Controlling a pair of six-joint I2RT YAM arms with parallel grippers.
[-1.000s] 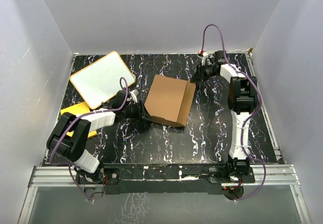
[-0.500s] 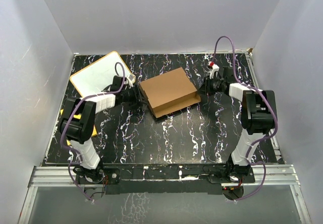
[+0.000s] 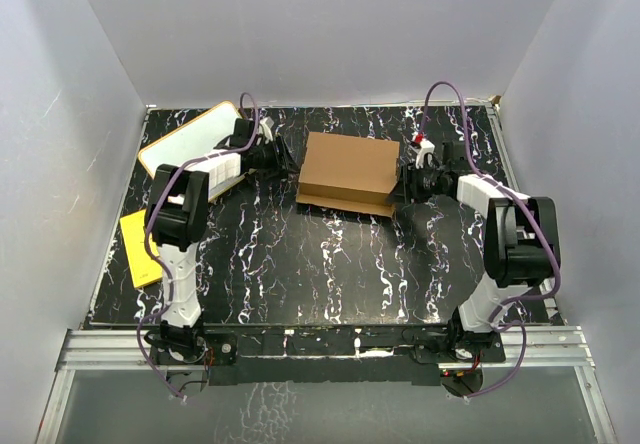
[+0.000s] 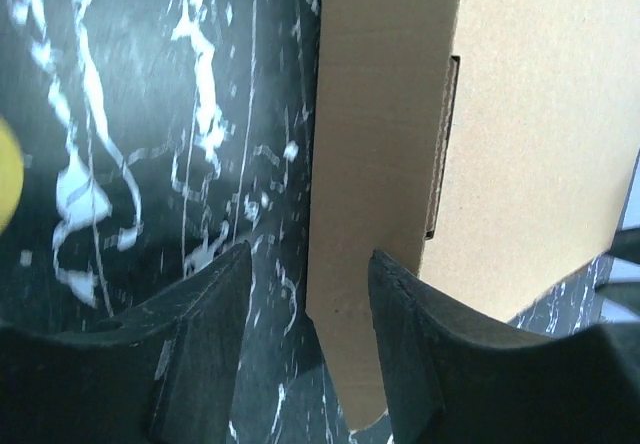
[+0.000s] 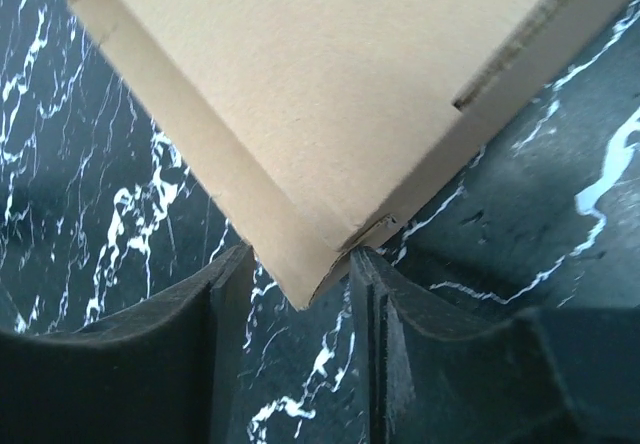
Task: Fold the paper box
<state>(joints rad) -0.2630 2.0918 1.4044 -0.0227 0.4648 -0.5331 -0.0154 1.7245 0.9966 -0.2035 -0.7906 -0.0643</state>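
The brown paper box (image 3: 345, 164) lies closed and flat at the middle back of the black marbled table, its long side running left to right. My left gripper (image 3: 285, 156) is at the box's left end. In the left wrist view a narrow side flap (image 4: 365, 164) of the box (image 4: 540, 114) reaches between the open jaws of the left gripper (image 4: 310, 259), close to the right finger, with a gap to the left finger. My right gripper (image 3: 405, 179) is at the box's right end. Its jaws (image 5: 300, 259) are open, and a corner of the box (image 5: 330, 74) points between them.
A white board with an orange rim (image 3: 190, 139) lies at the back left under the left arm. A flat yellow sheet (image 3: 140, 249) lies near the table's left edge. Pale walls close in the table on three sides.
The box has turned and slid toward the back, now lying square to the table. The left arm swung to the back left. The right gripper came to the box's right end and its jaws opened.
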